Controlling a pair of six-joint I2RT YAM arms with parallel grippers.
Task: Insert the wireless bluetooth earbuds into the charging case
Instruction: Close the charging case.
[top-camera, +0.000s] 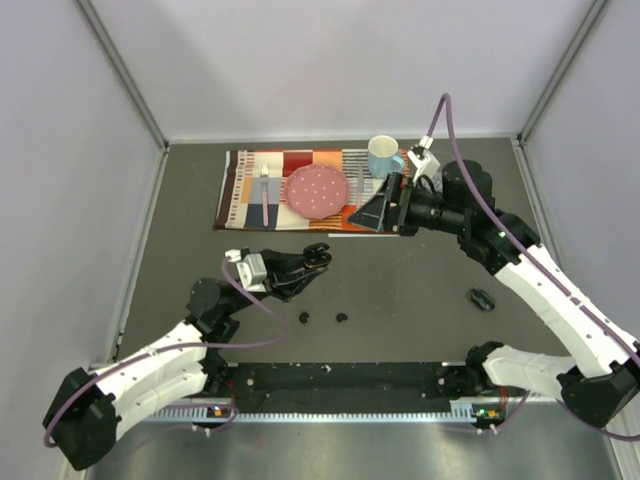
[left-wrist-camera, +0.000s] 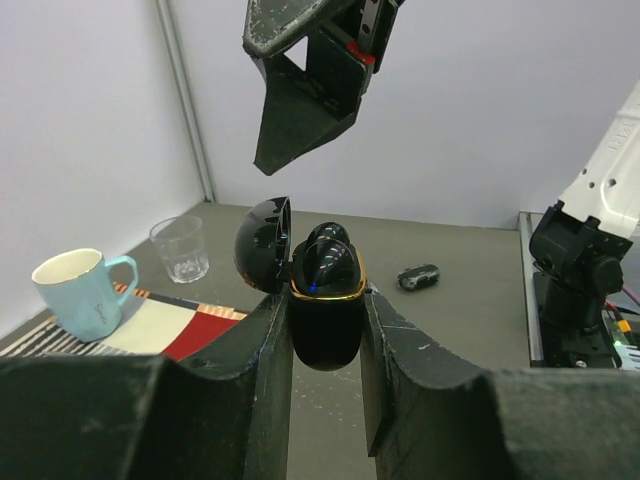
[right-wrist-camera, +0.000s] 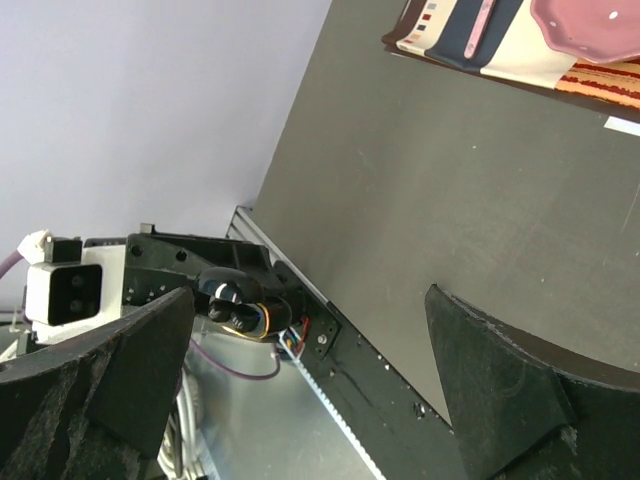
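Glossy black oval charging case (left-wrist-camera: 325, 322) clamped by left gripper (left-wrist-camera: 325, 312), right gripper (right-wrist-camera: 305, 303) splayed

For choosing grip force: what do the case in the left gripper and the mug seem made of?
Charging case: probably hard plastic, glossy black with sharp reflections; the gold band at its opening may be metal or paint. Mug: likely glazed ceramic, pale blue outside, cream inside, softly shiny.
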